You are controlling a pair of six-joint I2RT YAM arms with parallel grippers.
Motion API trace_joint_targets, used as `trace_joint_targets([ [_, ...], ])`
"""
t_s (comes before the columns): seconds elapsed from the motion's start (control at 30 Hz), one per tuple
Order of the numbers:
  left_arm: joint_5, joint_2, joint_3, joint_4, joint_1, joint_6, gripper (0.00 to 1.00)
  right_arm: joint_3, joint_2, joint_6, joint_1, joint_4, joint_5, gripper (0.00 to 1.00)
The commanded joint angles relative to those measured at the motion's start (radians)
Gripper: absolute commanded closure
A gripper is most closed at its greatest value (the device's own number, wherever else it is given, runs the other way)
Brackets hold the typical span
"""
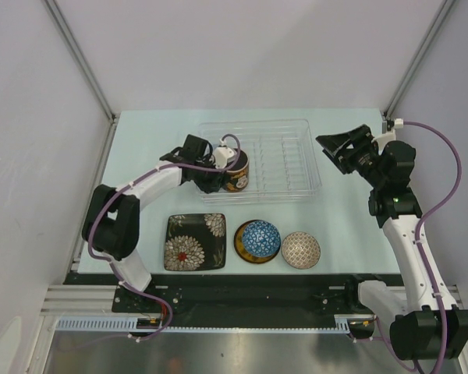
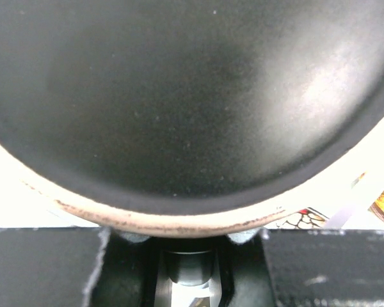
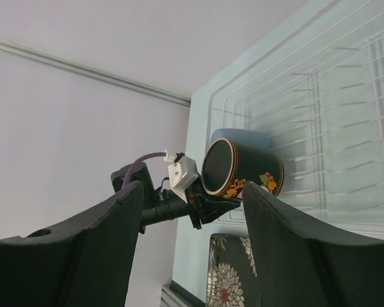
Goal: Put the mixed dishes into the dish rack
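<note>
- Clear dish rack (image 1: pixel 296 156) is sitting far and centre on the pale surface (image 1: pixel 140 148), with its ribbed slots running across the floor.
- The dark floral mug (image 1: pixel 237 171) is hanging over the rack's near left corner, turned upside down. The left gripper (image 1: pixel 221 176) is clenching it at the base end. Whether the mug is touching the rack floor, cannot tell.
- The right gripper (image 1: pixel 337 149) is hovering just right of the rack's far right corner, released, jaws standing wide and grasping nothing.
- A near row is lying on the surface, well apart from the rack:
  - the black square floral plate (image 1: pixel 195 242) is lying flat at the left;
  - the blue patterned bowl (image 1: pixel 261 237) is sitting on the yellow round saucer (image 1: pixel 239 251) in the middle;
  - the brownish patterned bowl (image 1: pixel 300 249) is resting just to the right, straight on the surface.
- The right wrist view is looking low across the rack.
  - It is showing the mug's black round end with a cream ring, and orange flowers along the mug's side.
  - It is also catching a pale blue rounded shape, seemingly the pale blue cup (image 3: pixel 238 137), just behind the mug at the rack's left end.
  - The top view is hiding that shape under the arm and mug.
- The left wrist view is filling almost wholly with the mug's black end and cream rim, sitting close against the gripper's dark fingers (image 2: pixel 45 268).
</note>
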Motion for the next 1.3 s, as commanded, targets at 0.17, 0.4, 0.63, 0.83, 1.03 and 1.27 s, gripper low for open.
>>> trace_joint_targets([
  [0.17,-0.002,-0.003,-0.009,0.153,-0.022,0.061,1.0,-0.001,0.0,0.019,-0.005,0.05,-0.024,0.32],
  [0.4,-0.01,0.005,-0.006,0.13,-0.023,0.077,0.87,-0.001,0.003,0.025,-0.007,0.051,-0.025,0.32],
  [0.63,0.004,-0.004,-0.012,0.11,-0.023,0.084,0.58,-0.001,0.006,0.038,-0.01,0.057,-0.027,0.32],
  [0.83,0.016,-0.021,-0.016,0.101,-0.023,0.078,0.32,-0.001,0.007,0.041,-0.01,0.053,-0.022,0.32],
  [1.03,0.024,-0.081,0.002,0.032,-0.023,0.093,0.21,0.0,0.018,0.038,-0.013,0.054,-0.02,0.33],
  [1.27,0.131,-0.226,0.075,-0.121,-0.023,0.077,0.15,-0.001,0.032,0.012,-0.019,0.013,-0.01,0.32],
])
